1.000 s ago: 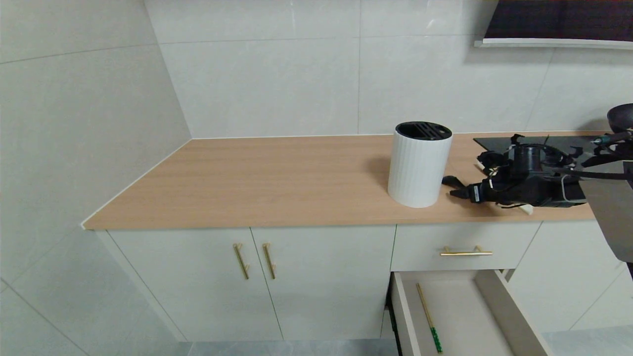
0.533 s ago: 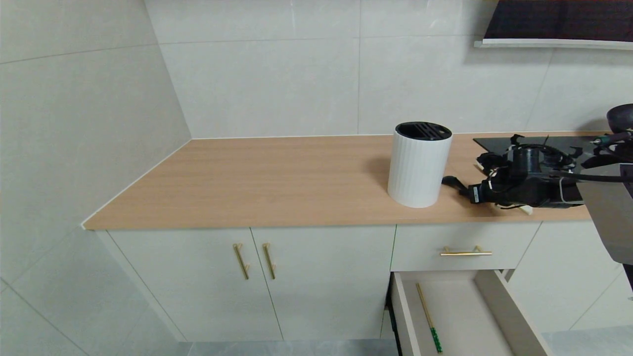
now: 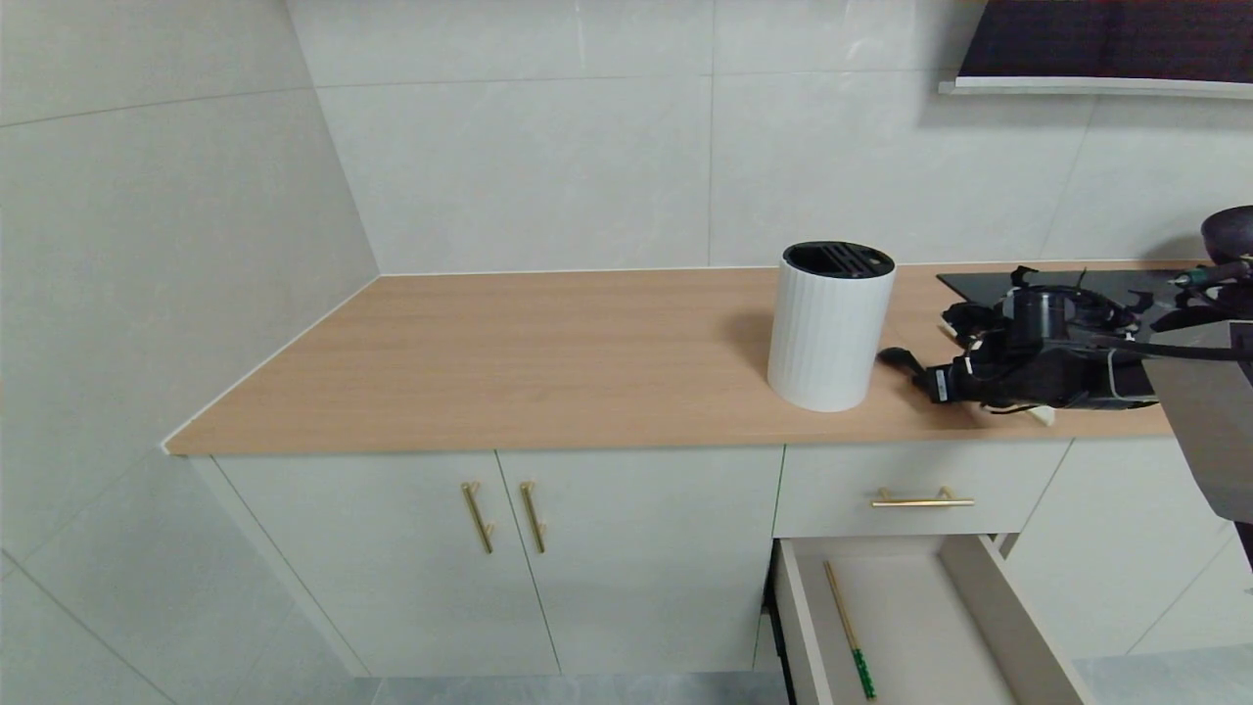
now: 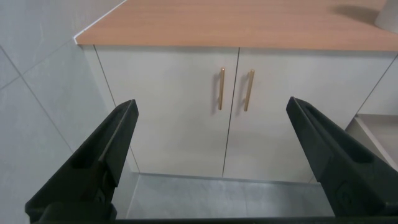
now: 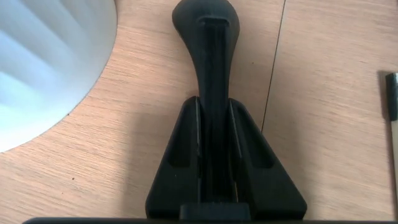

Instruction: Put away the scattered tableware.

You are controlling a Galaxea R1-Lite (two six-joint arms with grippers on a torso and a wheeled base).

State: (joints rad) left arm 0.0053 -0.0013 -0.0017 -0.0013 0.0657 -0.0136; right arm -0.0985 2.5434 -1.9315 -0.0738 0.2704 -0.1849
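Where right gripper (image 5: 214,111) clamps it, slim black utensil (image 5: 207,28), rounded tip, left gripper (image 4: 211,107) spread.

No text, label, number or sign could be read anywhere (the cabinets (image 3: 392,548) and counter (image 3: 548,362) were plain).

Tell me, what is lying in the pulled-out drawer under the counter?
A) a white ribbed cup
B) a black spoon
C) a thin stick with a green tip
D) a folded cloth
C: a thin stick with a green tip lies lengthwise on the floor of the open drawer, near its left wall.
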